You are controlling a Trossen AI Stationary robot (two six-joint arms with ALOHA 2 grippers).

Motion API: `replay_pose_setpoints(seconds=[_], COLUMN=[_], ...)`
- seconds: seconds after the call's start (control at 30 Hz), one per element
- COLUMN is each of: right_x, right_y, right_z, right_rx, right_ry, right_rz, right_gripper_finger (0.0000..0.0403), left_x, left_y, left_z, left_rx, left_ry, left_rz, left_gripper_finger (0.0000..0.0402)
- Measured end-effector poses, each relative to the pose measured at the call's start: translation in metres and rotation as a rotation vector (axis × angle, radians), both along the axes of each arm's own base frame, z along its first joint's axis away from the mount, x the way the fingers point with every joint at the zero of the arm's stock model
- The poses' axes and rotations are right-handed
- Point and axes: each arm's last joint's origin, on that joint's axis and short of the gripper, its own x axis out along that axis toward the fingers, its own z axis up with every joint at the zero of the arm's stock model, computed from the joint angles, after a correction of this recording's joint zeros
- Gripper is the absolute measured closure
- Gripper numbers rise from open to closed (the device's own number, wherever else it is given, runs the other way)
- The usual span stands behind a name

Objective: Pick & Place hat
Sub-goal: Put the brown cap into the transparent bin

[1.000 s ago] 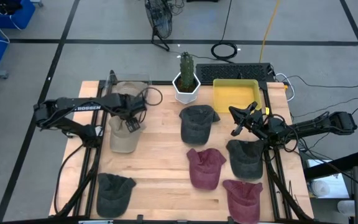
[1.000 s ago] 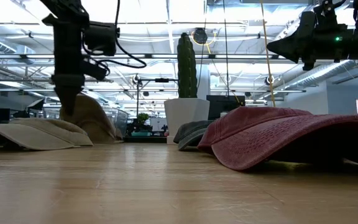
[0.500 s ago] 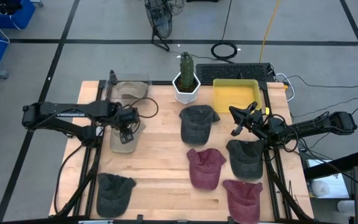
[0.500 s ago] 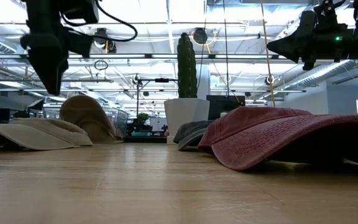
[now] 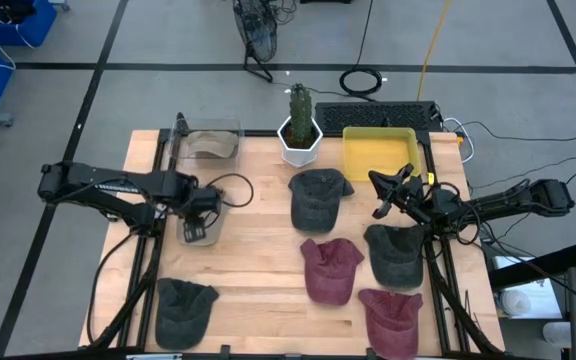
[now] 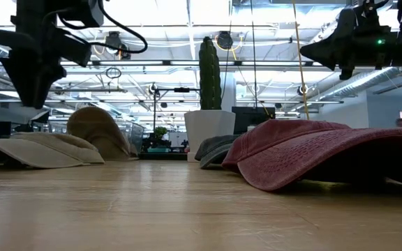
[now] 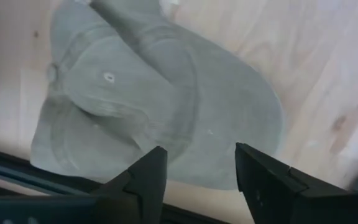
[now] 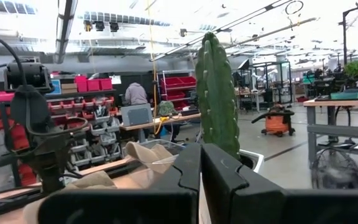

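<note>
Beige cloth marks the hat [image 7: 154,106] under inspection: it lies flat on the wooden table [image 5: 258,260] at its left side, just in front of a clear bin [image 5: 208,143] that already holds another beige hat [image 5: 211,149]. The left gripper [image 5: 194,230] hangs above the near edge of this hat with its jaws apart and nothing between them; the left wrist view shows both fingers [image 7: 148,177] spread over the brim and clear of the fabric. In the inspector's judgement the step in hand is the approach to a grasp, and it would be done well by descending squarely over a raised fold of the crown or the brim edge, so the jaws pinch cloth rather than skid on the wood. The right gripper [image 5: 384,194] waits high at the table's right side, between the yellow tray [image 5: 378,152] and a dark hat [image 5: 396,252], fingers pressed together and empty. From above, the left arm covers most of the beige hat, so its outline is hard to confirm there. The low view shows the left gripper's tips but does not show its height above the cloth reliably.
</note>
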Motion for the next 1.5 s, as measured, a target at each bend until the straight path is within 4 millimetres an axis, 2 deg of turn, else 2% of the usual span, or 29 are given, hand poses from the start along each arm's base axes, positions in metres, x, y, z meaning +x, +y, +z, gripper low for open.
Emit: replay_pose_setpoints(seconds=[0.13, 0.27, 0.43, 0.67, 0.77, 1.27, 1.5], right_x=[0.0, 0.0, 0.0, 0.001, 0.001, 0.001, 0.001], right_y=[0.002, 0.004, 0.008, 0.013, 0.014, 0.014, 0.014], right_z=[0.0, 0.0, 0.0, 0.0, 0.0, -0.001, 0.0], right_rx=[0.002, 0.002, 0.002, 0.014, 0.014, 0.023, 0.022], right_ry=[-0.001, -0.001, -0.001, -0.008, -0.008, -0.006, -0.011], right_rz=[0.015, 0.034, 0.06, 0.098, 0.106, 0.108, 0.108], right_gripper_finger=[0.0399, 0.0399, 0.0399, 0.0399, 0.0399, 0.0399, 0.0399], left_x=[-0.002, 0.0, -0.002, -0.013, -0.014, -0.008, -0.001], left_y=[-0.002, 0.0, 0.003, 0.004, 0.004, 0.006, 0.012], left_z=[0.0, 0.0, -0.005, -0.034, -0.036, -0.032, -0.039], left_rx=[0.007, 0.047, 0.059, 0.053, 0.053, 0.096, 0.098], left_ry=[0.018, 0.002, 0.012, 0.084, 0.093, 0.032, 0.044], left_rz=[0.002, 0.032, 0.088, 0.076, 0.075, 0.087, 0.18], left_gripper_finger=[0.0244, 0.0245, 0.0207, 0.015, 0.0141, 0.0173, 0.0174])
